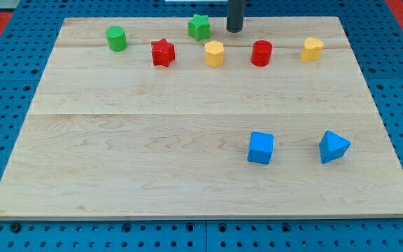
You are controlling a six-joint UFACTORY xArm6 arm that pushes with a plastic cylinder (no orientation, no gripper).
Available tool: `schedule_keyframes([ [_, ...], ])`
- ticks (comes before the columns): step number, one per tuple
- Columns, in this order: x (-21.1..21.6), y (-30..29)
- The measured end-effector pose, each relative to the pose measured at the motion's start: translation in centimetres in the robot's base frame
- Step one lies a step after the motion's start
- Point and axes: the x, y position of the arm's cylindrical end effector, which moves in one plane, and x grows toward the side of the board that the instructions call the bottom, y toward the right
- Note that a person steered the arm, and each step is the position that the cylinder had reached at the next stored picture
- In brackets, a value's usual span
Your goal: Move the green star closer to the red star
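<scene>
The green star (199,26) sits near the view's top edge of the wooden board, just right of centre-left. The red star (163,52) lies below and to the left of it, a short gap apart. My tip (235,30) is the lower end of a dark rod coming down from the view's top. It stands just to the right of the green star, with a small gap between them, not touching.
A green cylinder (117,38) is at the top left. A yellow block (215,53), a red cylinder (261,53) and another yellow block (312,49) line up right of the red star. A blue cube (261,148) and a blue wedge-like block (334,146) lie lower right. The board (117,140) rests on a blue pegboard.
</scene>
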Motion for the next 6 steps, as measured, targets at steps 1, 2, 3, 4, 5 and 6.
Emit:
schedule_keyframes([
  [1, -1.0, -3.1],
  [2, -1.0, -8.4],
  [3, -1.0, -12.9],
  [4, -1.0, -15.6],
  [5, -0.7, -16.0],
  [6, -0.7, -13.6],
])
